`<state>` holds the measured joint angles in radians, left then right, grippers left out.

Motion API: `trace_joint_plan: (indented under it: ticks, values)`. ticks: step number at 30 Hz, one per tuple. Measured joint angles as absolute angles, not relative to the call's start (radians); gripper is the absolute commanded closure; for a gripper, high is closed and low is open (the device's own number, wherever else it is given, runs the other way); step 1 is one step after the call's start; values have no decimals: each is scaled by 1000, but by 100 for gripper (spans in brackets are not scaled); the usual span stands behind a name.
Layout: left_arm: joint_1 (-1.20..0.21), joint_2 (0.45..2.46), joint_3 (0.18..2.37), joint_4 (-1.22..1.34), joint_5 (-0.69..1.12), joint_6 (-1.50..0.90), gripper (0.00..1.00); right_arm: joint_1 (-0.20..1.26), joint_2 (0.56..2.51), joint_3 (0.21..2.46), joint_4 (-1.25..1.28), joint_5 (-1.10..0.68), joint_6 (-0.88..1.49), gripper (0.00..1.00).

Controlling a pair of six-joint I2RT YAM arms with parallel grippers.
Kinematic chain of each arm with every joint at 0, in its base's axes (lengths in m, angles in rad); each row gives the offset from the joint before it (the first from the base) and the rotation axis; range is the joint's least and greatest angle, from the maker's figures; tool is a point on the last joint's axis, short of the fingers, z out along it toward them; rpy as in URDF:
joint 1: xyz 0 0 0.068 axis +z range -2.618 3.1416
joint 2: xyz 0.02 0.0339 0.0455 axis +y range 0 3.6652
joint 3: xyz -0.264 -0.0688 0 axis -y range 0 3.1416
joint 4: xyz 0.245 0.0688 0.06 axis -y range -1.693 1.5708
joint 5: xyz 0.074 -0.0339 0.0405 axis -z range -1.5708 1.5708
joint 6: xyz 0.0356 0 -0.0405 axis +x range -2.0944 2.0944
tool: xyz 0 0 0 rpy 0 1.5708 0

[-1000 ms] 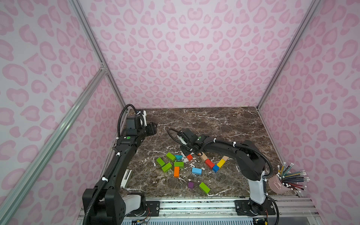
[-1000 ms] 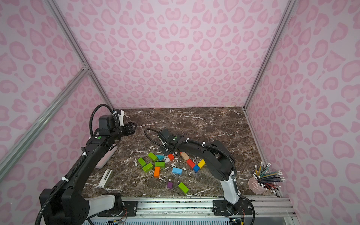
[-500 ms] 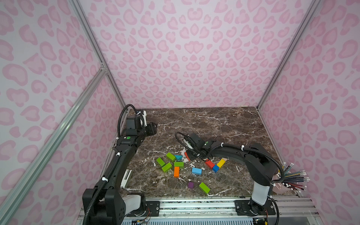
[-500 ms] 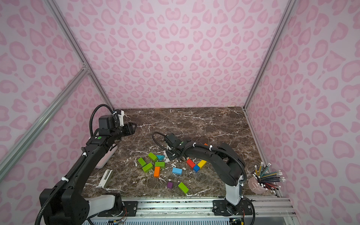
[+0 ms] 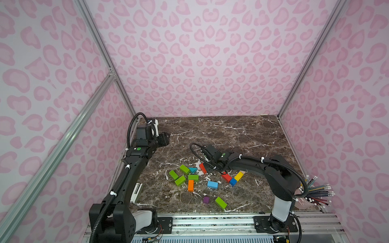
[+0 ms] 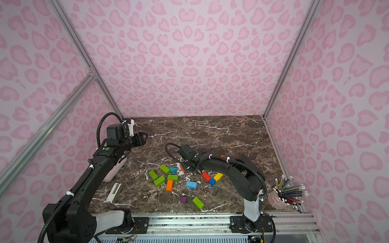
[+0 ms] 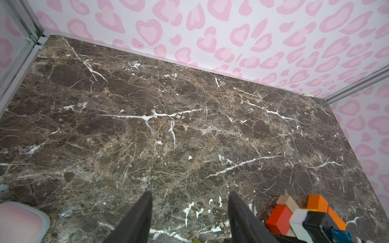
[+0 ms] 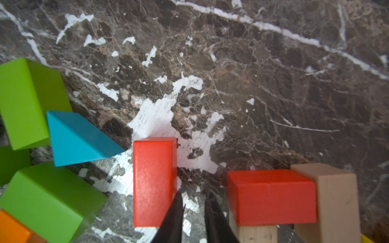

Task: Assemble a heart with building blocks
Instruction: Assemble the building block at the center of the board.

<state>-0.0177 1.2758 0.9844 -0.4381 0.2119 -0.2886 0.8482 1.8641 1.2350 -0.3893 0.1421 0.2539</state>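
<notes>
Overall scene: a dark brown marble tabletop [image 5: 231, 134] enclosed by pink heart-patterned walls [image 5: 200, 63].
Building blocks [image 6: 191, 184]: small painted wooden pieces with crisp edges and matte colour, lying loose across the near middle of the tabletop.
Left cluster: four lime green bricks [image 5: 180, 180], a teal triangular prism [image 5: 192, 170] touching one of them, and an orange brick [image 5: 190, 185] just beside.
Middle: a light blue brick [image 5: 212, 185] lying on its own.
Near edge: a purple cube [image 5: 206, 199] and a fifth green brick [image 5: 220, 203], near each other and apart from the rest.
Right row: a red brick [image 5: 226, 177], a blue cube [image 5: 232, 182] and a yellow brick [image 5: 239, 176] touching in a bent line, partly under the right arm [image 5: 263, 166]; a plain tan block [image 8: 336, 202] sits against the red one.
Right gripper [image 8: 193, 192]: low over the marble, fingers pinched narrow with nothing between them, just beside another red brick [image 8: 154, 181] that lies near the teal prism.
Left gripper [image 7: 190, 193]: hovers over bare marble at the far left, well apart from the blocks, fingers spread, empty.
Pencil cup [image 6: 275, 198]: a clear pinkish cup at the near right corner, holding a fan of coloured pencils [image 6: 292, 189].
Pale tray [image 6: 113, 172]: by the left wall under the left arm [image 6: 84, 185], pink inside; its contents cannot be told.
</notes>
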Motion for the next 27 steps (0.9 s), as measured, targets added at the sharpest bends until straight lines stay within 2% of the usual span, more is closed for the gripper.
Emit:
trace_joint_plan:
  ticks: [27]
  values:
    - [-18, 1276, 984, -438, 212, -289, 40, 888, 1847, 1206, -397, 111, 243, 69]
